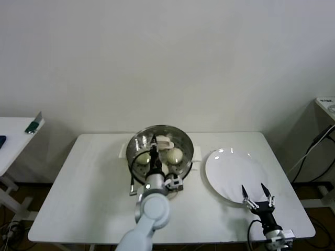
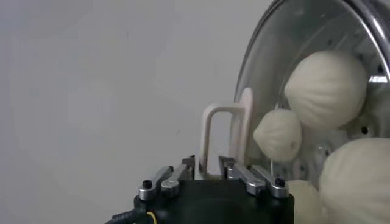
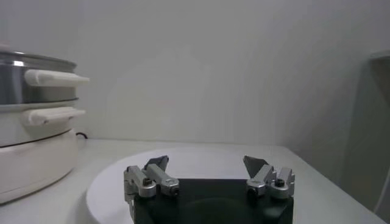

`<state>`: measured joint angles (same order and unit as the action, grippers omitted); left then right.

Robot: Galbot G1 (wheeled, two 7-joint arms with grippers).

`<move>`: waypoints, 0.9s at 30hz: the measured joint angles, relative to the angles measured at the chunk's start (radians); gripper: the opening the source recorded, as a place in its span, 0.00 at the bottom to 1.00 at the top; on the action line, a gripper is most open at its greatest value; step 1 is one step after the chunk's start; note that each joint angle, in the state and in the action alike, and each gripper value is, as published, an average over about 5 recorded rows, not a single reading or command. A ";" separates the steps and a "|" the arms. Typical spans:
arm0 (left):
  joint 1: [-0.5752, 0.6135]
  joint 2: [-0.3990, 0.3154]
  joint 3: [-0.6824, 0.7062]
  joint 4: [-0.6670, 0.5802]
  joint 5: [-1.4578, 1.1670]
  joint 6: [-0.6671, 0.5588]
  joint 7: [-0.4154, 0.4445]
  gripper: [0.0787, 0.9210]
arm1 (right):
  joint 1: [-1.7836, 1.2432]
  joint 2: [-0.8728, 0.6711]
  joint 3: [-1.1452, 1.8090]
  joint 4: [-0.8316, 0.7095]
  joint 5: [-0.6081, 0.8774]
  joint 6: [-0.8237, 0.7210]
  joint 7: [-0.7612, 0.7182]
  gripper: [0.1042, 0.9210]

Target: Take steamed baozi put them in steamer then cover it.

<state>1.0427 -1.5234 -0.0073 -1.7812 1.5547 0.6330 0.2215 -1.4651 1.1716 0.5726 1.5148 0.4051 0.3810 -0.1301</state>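
Head view shows the left tool reaching over the steamer, which stands on the white worktop with the glass cover seated on it and the steamed baozi visible through the glass. From the left wrist view, the tool's fingers sit either side of the cover's cream-white handle, but whether they press on it or have slackened cannot be told from these pictures (the handle's foot hides the contact). The buns lie inside, under the glass, so the task looks to be at its last step: the lid is on and only the release is left to complete. The next move calls for freeing the handle fully and drawing straight back, so the cover is not dragged askew. The right tool waits near the empty plate, jaws spread wide and holding nothing.
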 measured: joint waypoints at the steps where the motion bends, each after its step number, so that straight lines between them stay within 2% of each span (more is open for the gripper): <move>1: 0.003 0.003 0.003 -0.009 -0.007 0.001 0.004 0.34 | 0.000 0.000 0.000 0.003 0.002 -0.004 0.002 0.88; 9: 0.041 0.038 0.016 -0.116 -0.086 0.004 0.009 0.62 | 0.000 -0.004 -0.006 0.033 0.031 -0.060 0.022 0.88; 16: 0.111 0.079 -0.023 -0.241 -0.234 -0.053 -0.068 0.84 | -0.008 -0.004 -0.017 0.060 0.045 -0.089 0.043 0.88; 22: 0.210 0.104 -0.135 -0.322 -0.515 -0.190 -0.176 0.88 | -0.003 0.004 -0.024 0.068 0.046 -0.091 0.064 0.88; 27: 0.308 0.120 -0.299 -0.356 -0.818 -0.334 -0.235 0.88 | 0.001 0.012 -0.030 0.076 0.034 -0.080 0.076 0.88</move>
<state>1.3507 -1.4034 -0.3068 -2.1372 0.7368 0.2993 -0.0132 -1.4645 1.1836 0.5428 1.5911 0.4387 0.3009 -0.0540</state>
